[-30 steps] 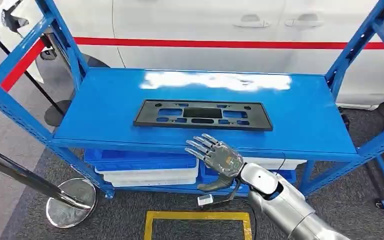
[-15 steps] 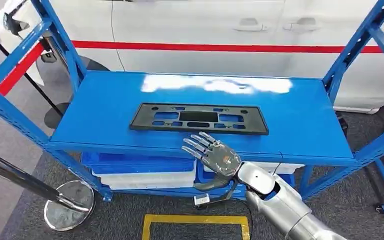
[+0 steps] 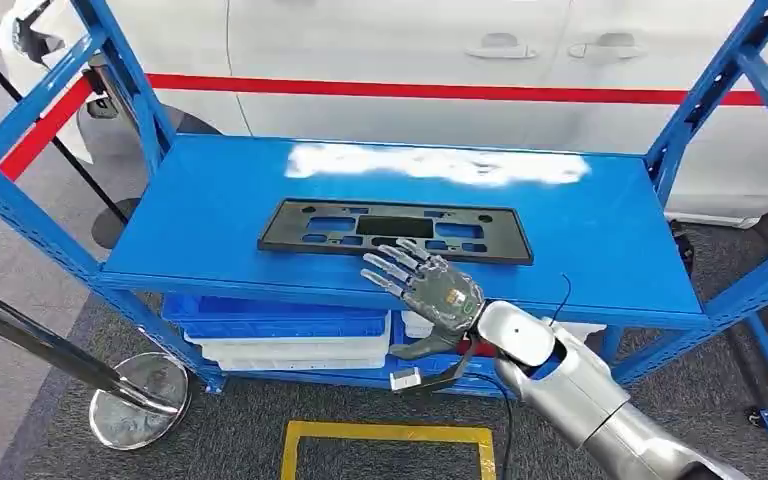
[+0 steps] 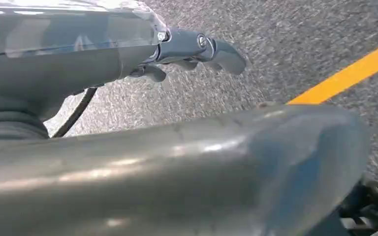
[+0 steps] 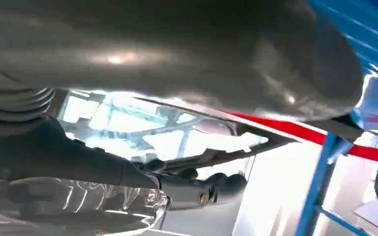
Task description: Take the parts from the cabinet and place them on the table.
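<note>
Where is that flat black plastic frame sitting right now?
In the head view, the black frame lies flat near the middle of the blue shelf, just beyond the right hand, whose spread fingers reach its near edge.

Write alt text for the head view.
The robot's right hand, fingers spread, reaches over the front edge of a blue shelf toward a flat black plastic frame lying on it. Behind stands a white car with a red stripe.
</note>
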Controlling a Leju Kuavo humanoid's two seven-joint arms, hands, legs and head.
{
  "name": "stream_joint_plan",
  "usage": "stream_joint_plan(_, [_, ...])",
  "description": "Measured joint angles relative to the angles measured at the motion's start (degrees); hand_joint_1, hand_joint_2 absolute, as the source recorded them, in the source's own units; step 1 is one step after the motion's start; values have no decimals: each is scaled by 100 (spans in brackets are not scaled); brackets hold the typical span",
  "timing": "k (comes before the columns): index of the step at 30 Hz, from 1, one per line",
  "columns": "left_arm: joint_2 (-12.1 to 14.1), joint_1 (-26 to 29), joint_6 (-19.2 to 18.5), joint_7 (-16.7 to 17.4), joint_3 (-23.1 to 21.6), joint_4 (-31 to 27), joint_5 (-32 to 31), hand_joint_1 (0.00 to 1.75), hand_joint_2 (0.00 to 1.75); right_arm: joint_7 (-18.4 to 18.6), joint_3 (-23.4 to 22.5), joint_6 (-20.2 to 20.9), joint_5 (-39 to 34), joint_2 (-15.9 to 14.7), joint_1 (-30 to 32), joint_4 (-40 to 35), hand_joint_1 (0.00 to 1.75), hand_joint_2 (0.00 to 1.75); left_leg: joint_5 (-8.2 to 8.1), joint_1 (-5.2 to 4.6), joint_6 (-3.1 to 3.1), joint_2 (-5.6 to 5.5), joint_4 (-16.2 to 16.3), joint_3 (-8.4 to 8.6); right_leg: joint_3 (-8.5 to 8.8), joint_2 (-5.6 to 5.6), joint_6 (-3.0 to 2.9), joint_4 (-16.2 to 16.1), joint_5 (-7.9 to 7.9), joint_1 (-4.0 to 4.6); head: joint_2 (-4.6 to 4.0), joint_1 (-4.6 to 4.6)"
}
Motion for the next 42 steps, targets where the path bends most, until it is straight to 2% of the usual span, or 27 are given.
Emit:
stream_joint_plan(1, [0, -1, 2, 0, -4, 0, 0, 0, 0, -2, 13, -2, 2, 0, -1, -13, 0, 0, 23, 8, 35, 2, -68, 18, 26, 1, 40, -35, 6, 14, 0, 2])
stream_joint_plan(2, [-2, -2, 2, 0, -11, 0, 0, 0, 0, -2, 11, -2, 2, 0, -2, -33, 0, 0, 79, 95, 61, 15, -177, 86, 34, 1, 67, -6, -41, 8, 0, 2])
stream_joint_plan(3, [-2, -4, 2, 0, -20, 0, -2, 0, 0, 0, 11, -2, 0, 0, -23, -35, 0, 0, 94, 81, 91, 7, -230, 115, -41, 30, 83, 147, -144, 11, 0, 2])
stream_joint_plan(6, [-7, -26, -2, 0, -33, 0, -7, 0, 0, -13, 46, 18, 29, 35, -45, -35, 0, 0, 86, 75, 116, 15, -229, 113, -690, 57, 121, 1406, -686, -11, 0, 2])
stream_joint_plan(7, [-7, -25, -2, 9, -33, 0, -11, 0, 0, -15, 77, 46, 50, 37, -60, -35, 0, 0, 80, 76, 119, 9, -219, 113, -849, 57, 135, 1658, -689, -22, 0, 2])
stream_joint_plan(8, [-7, -21, -2, 11, -35, 0, -13, 0, 0, -15, 114, 85, 74, 37, -105, -35, 0, 0, 71, 77, 116, -4, -204, 116, -871, 56, 152, 1634, -573, -45, 0, 2])
stream_joint_plan(9, [-7, -23, -2, 11, -35, 0, -15, 0, 0, -15, 155, 144, 90, 37, -171, -35, 0, 0, 51, 81, 100, -10, -182, 122, -790, 54, 164, 1386, -345, -68, 0, 2])
stream_joint_plan(11, [-11, -28, -2, 11, -37, 0, -15, 0, 0, -13, 260, 344, 92, 37, -428, -33, 0, 0, -17, 97, 50, -31, -84, 127, -394, 36, 177, 440, 254, -104, 0, 2])
stream_joint_plan(13, [-20, -62, 7, 11, -37, 0, -13, 0, 0, -9, 422, 557, 57, 37, -704, 0, 0, 0, -77, 59, -22, -26, 39, 41, -257, 17, 139, 80, 168, -54, 0, 0])
stream_joint_plan(16, [-24, -69, 13, 13, -37, 0, -11, 0, 0, -4, 693, 684, -24, 37, -1165, 239, 0, 0, -40, 78, -89, -47, 15, -41, -316, 15, 42, 136, 174, -42, 0, 0])
stream_joint_plan(18, [-26, -71, 13, 13, -37, 0, -11, 0, 0, 11, 824, 669, -61, -42, -1307, 324, 0, 0, -178, 97, -162, -36, 155, -58, -279, -68, -38, 87, 184, -67, 0, 2])
stream_joint_plan(20, [-28, -77, 15, 13, -37, 0, -11, 0, 0, 11, 904, 656, -85, -122, -1362, 352, 0, 0, -590, 100, -224, -5, 929, -439, -271, -130, -74, 83, 174, -57, 0, 0])
stream_joint_plan(22, [-28, -66, 13, 13, -35, 0, -11, 0, 0, -4, 1014, 660, -105, -190, -1410, 408, 0, 0, -821, 109, -257, 0, 1625, -815, -269, -184, -89, 84, 164, -42, 0, 0])
stream_joint_plan(23, [-28, -58, 13, 13, -37, 0, -11, 0, 0, -7, 1058, 667, -114, -212, -1435, 437, 0, 0, -765, 109, -257, 1, 1684, -873, -261, -200, -87, 86, 159, -39, 0, 0])
stream_joint_plan(24, [-28, -54, 11, 13, -35, 0, -11, 0, 0, -7, 1106, 695, -125, -216, -1481, 475, 0, 0, -559, 109, -250, 3, 1442, -787, -251, -205, -79, 86, 150, -41, 0, 0])
stream_joint_plan(26, [-31, -62, -2, 13, -37, 0, -11, 0, 0, 15, 1213, 835, -151, -216, -1628, 609, 0, 0, -57, 114, -228, -2, 560, -397, -223, -215, -53, 86, 133, -50, 0, 0])
stream_joint_plan(27, [-35, -68, -2, 13, -37, 0, -11, 0, 0, 42, 1270, 872, -179, -216, -1715, 698, 0, 0, 93, 119, -205, -43, 171, -230, -219, -233, -38, 84, 124, -49, 0, 2])
stream_joint_plan(29, [-55, -77, -4, 15, -37, 0, -11, 0, 0, 124, 1333, 870, -251, -216, -1848, 943, 0, 0, 90, 76, -96, -90, 60, -245, -208, -223, 46, 100, 120, 5, 0, 2])
stream_joint_plan(32, [-68, -81, -15, 33, -35, 0, -11, 0, 0, 278, 1353, 817, -400, -216, -2050, 1361, 0, 0, 128, 75, 26, -128, 10, -234, -188, -270, 162, 48, 138, -10, 0, 2])
stream_joint_plan(34, [-103, -110, -20, 33, -37, 0, -11, 0, 0, 330, 1342, 776, -448, -107, -2238, 1818, 0, 0, 182, 114, 111, -192, -42, -185, -305, -148, 177, 313, -94, -53, 0, 0])
stream_joint_plan(35, [-111, -131, -20, 33, -35, 0, -11, 0, 0, 359, 1338, 765, -452, -77, -2307, 1953, 0, 0, 188, 108, 124, -196, -42, -194, -479, -63, 170, 717, -315, -51, 0, 4])
stream_joint_plan(36, [-120, -147, -20, 31, -35, 0, -11, 0, 0, 402, 1335, 774, -450, -38, -2354, 2160, 0, 175, 185, 102, 134, -215, -42, -192, -695, -2, 170, 1216, -518, -49, 0, 2])
stream_joint_plan(37, [-129, -148, -20, 26, -35, 0, -9, 0, 0, 431, 1333, 787, -441, 2, -2387, 2322, 0, 175, 182, 95, 147, -237, -41, -189, -892, 30, 168, 1639, -639, -47, 0, 2])
stream_joint_plan(38, [-129, -147, -20, 22, -35, 0, -7, 0, 0, 470, 1333, 791, -411, 51, -2416, 2525, 0, 175, 181, 89, 148, -259, -39, -184, -995, 33, 163, 1831, -629, -48, 0, 2])
stream_joint_plan(39, [-129, -147, -20, 20, -35, 0, -7, 0, 0, 512, 1333, 789, -398, 99, -2447, 2718, 0, 175, 180, 84, 149, -288, -38, -173, -970, 32, 148, 1747, -486, -48, 0, 2])
stream_joint_plan(40, [-131, -150, -20, 17, -35, 0, -7, 0, 0, 549, 1329, 785, -369, 138, -2497, 2897, 0, 175, 179, 78, 148, -317, -35, -163, -834, 31, 120, 1428, -238, -47, 0, 2])
stream_joint_plan(42, [-153, -157, -20, 17, -35, 0, -7, 0, 0, 687, 1296, 782, -286, 212, -2629, 3209, 0, 175, 164, 57, 138, -338, -26, -135, -412, -18, 18, 446, 306, -21, 0, 2])
